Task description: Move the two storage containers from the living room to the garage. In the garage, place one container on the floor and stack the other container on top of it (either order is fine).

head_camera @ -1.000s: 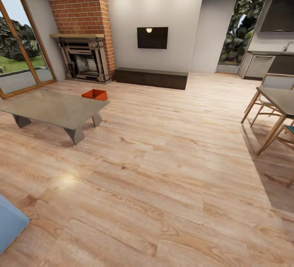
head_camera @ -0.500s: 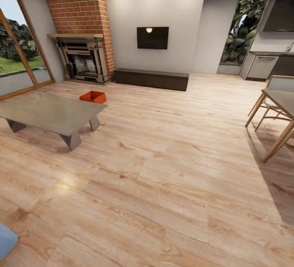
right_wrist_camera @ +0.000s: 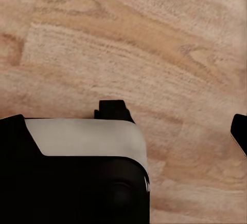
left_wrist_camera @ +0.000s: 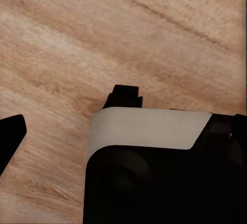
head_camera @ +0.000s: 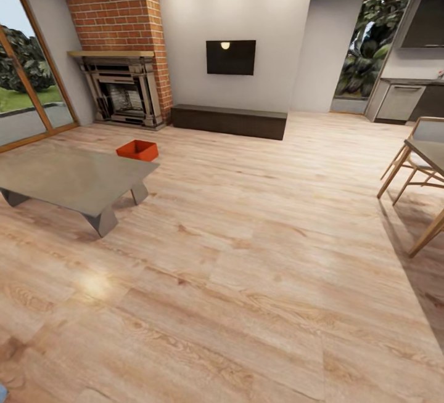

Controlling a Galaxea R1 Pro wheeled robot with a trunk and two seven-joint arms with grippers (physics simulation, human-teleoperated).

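I am in the living room, on its light wood-plank floor (head_camera: 259, 267). One orange-red storage container (head_camera: 137, 150) sits on the planks at the far side of the low grey coffee table (head_camera: 68, 178), between it and the brick fireplace (head_camera: 123, 52). The other container and the garage are out of view. My left gripper (left_wrist_camera: 126, 131) hangs over bare planks above my own base, open with nothing between its fingers (left_wrist_camera: 11, 139). My right gripper (right_wrist_camera: 123, 126) is likewise open and empty over the planks.
A long dark low cabinet (head_camera: 229, 119) runs along the far wall under a wall screen (head_camera: 230, 57). Glass doors (head_camera: 24, 82) stand at the left. A wooden dining table and chairs (head_camera: 419, 169) stand at the right, with a kitchen counter (head_camera: 407, 98) beyond.
The camera has moved forward and turned slightly. The room has spread outward and slightly down in the picture, and the blue corner at the bottom left has slipped almost out of frame.
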